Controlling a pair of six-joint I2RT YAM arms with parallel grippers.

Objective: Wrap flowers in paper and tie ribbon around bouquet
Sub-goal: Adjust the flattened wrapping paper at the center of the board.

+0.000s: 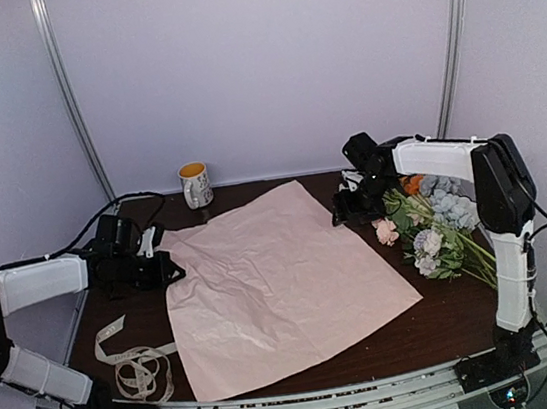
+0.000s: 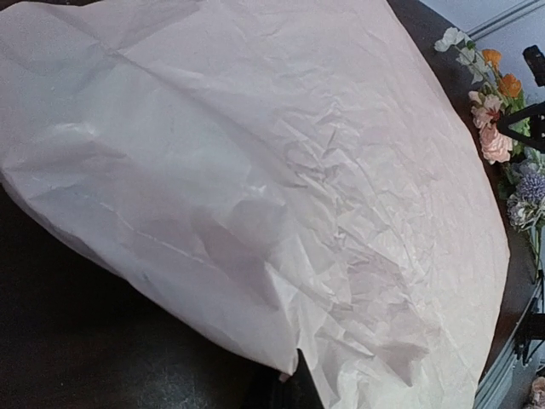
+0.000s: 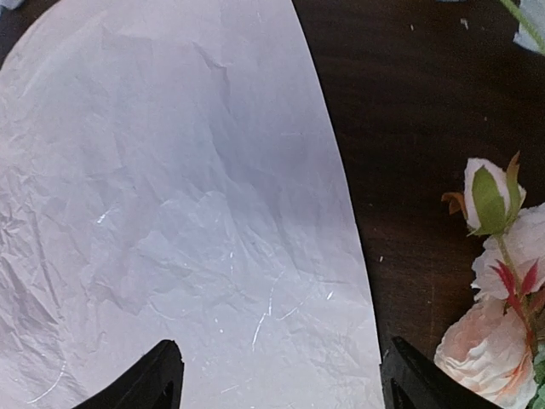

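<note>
Ribbon (image 1: 133,364) lies coiled on the tabletop (image 1: 449,312); left hand (image 1: 171,269) pinches the paper (image 1: 284,284) edge; right hand (image 1: 341,218) spread beside flowers (image 1: 438,228).

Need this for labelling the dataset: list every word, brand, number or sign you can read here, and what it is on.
None can be read.
Long cream fabric ribbon: faint marks, too small to read.
White ceramic mug: dark pattern, too blurred to read.
Pale pink paper sheet: no print.

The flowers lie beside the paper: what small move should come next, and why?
Probably move the open right gripper toward the flowers to grasp their stems: the paper lies spread flat, while the flowers sit off it, right beside that gripper.
</note>
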